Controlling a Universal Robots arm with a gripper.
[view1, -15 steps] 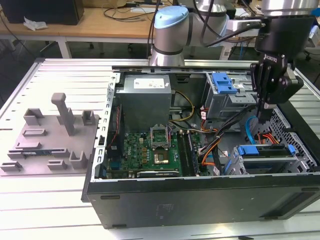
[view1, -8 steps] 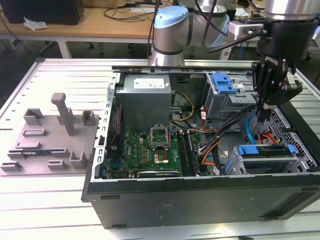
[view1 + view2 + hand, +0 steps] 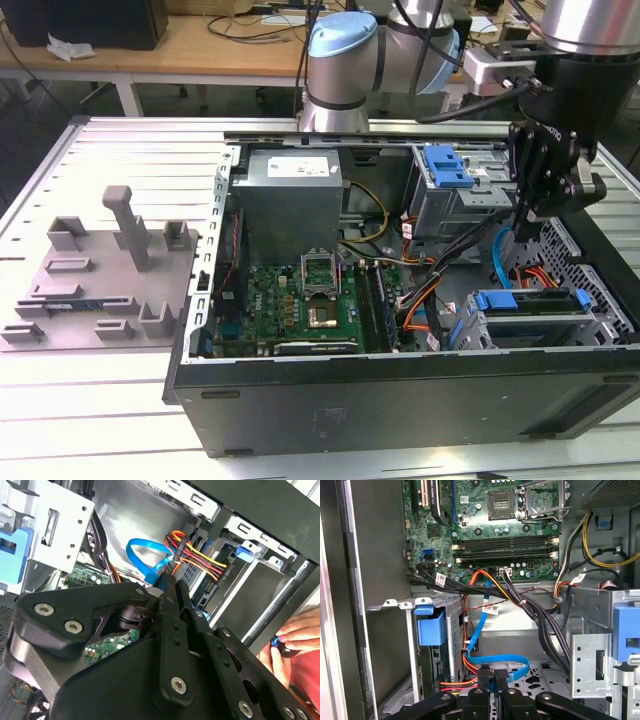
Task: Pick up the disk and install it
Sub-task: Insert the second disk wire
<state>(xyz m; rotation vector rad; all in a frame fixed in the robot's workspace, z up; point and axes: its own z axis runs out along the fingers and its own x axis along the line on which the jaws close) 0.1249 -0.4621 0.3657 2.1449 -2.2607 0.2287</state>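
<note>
1. Presently, the gripper (image 3: pixel 527 215): hangs over the open computer case (image 3: pixel 400 400), at the exterior view's right, just above the drive end of the chassis. In both wrist views the jaws appear drawn together, with the blue data cable's end apparently clamped between them.
2. Disk (image 3: pixel 528 303): judged to be the blue-framed unit lying in the lower drive bay, at the exterior view's lower right, below the gripper and apart from it. Only its blue bracket edge shows; the silver face and label are hidden by the bay.
3. Blue data cable (image 3: pixel 500 659): loops above the case floor and runs to the fingertips (image 3: pixel 484 680), its end apparently held by the gripper.
4. Grey cage with blue tab (image 3: pixel 447 167) and power supply box (image 3: pixel 290 195): in place along the far wall, untouched.
5. Motherboard (image 3: pixel 300 300): exposed on the case floor, well apart from the gripper.
6. Person's hand (image 3: pixel 295 635): seen in the second wrist view just outside the case wall.
7. Progress, as a judgement: the disk looks lodged in its bay and the gripper appears to hold the blue data cable. Whether the disk is fully seated or cabled cannot be told.
</note>
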